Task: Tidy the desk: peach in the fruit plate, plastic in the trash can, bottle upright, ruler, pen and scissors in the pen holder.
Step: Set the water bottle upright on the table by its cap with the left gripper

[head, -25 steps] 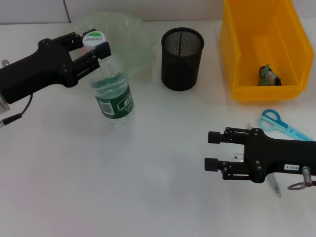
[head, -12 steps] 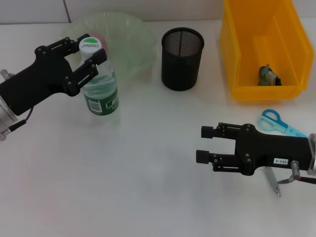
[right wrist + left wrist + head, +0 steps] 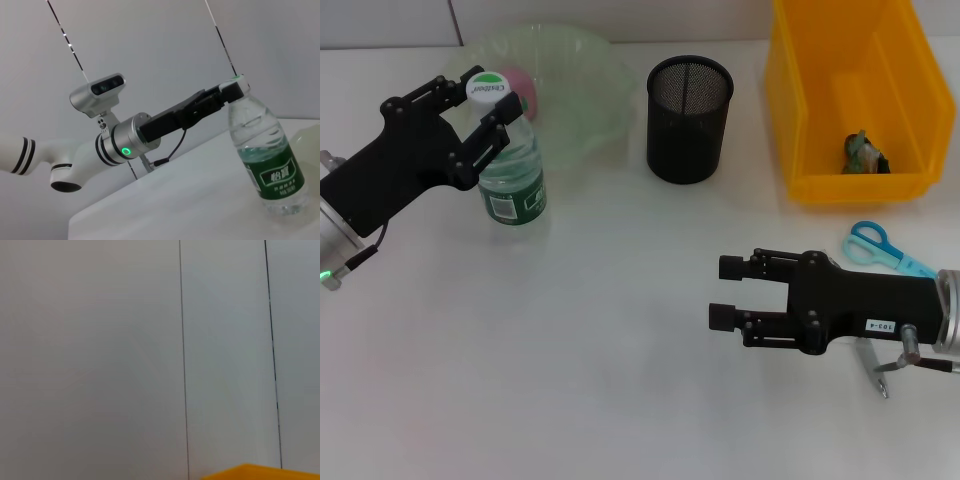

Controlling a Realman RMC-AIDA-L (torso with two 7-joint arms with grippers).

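- Fingers [image 3: 498, 128] of the left gripper [image 3: 483, 105] pinch the neck of the bottle [image 3: 506, 165] just under its white cap, seen from the head camera.
- Bottle: clear plastic, green label, white cap with green print. It stands upright on the white desk [image 3: 570, 350], just in front of the fruit plate [image 3: 585, 75].
- Fruit plate: pale green, translucent, at the far left of the desk. A pink peach [image 3: 525, 80] lies in it, partly hidden behind the bottle cap.
- Pen holder [image 3: 689, 118]: black mesh cup, upright, between the plate and the bin. Nothing shows above its rim; I cannot tell whether anything is inside.
- Trash can [image 3: 850, 100]: yellow bin at the far right, with 1 crumpled piece of plastic [image 3: 863, 152] on its floor.
- Right gripper [image 3: 725, 292] hovers low over the near right of the desk, its 2 fingers spread, nothing between them.
- Scissors [image 3: 882, 250], blue handles, lie flat behind the right arm, just in front of the bin. A pen [image 3: 873, 368] pokes out from under that arm.
- Left wrist view: only a plain grey wall with 2 thin vertical seams and a sliver of the yellow bin [image 3: 260, 472]. No fingers or bottle here.
- Right wrist view: side-on look at the bottle [image 3: 265, 160], showing water up to about the top of its label and the label's white characters, which the head view does not give. Left gripper [image 3: 232, 90] clamps the cap end; a green ring light glows on that arm's wrist.
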